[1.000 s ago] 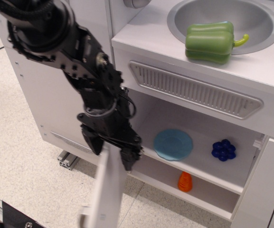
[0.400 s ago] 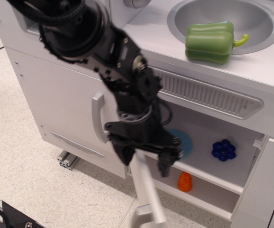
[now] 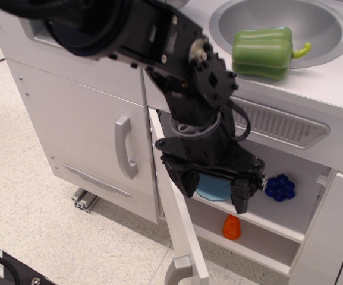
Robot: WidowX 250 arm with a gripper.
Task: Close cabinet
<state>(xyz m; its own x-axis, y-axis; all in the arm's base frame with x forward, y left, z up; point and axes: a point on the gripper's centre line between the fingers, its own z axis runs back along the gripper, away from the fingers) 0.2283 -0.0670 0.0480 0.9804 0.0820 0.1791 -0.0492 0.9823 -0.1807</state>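
The white cabinet (image 3: 278, 221) stands open, its inner shelf showing. Its flat white door (image 3: 180, 228) sticks out toward me, seen almost edge-on, with the grey bar handle (image 3: 180, 270) at the bottom of the frame. My black gripper (image 3: 211, 191) hangs in front of the opening, just right of the door's inner face. Its fingers (image 3: 241, 199) are spread apart and hold nothing. The left finger is close to the door; I cannot tell whether it touches. The arm hides the cabinet's upper left part and the hinges.
On the shelf lie a blue plate (image 3: 216, 189), partly behind the gripper, and blue grapes (image 3: 280, 187). An orange cone (image 3: 232, 227) stands below. A green pepper (image 3: 262, 52) sits at the front edge of the sink (image 3: 332, 24). A shut door with a handle (image 3: 126, 145) is on the left.
The arm has moved right and up toward the cabinet opening. The door has swung from wide open at the left toward the cabinet and now stands edge-on.
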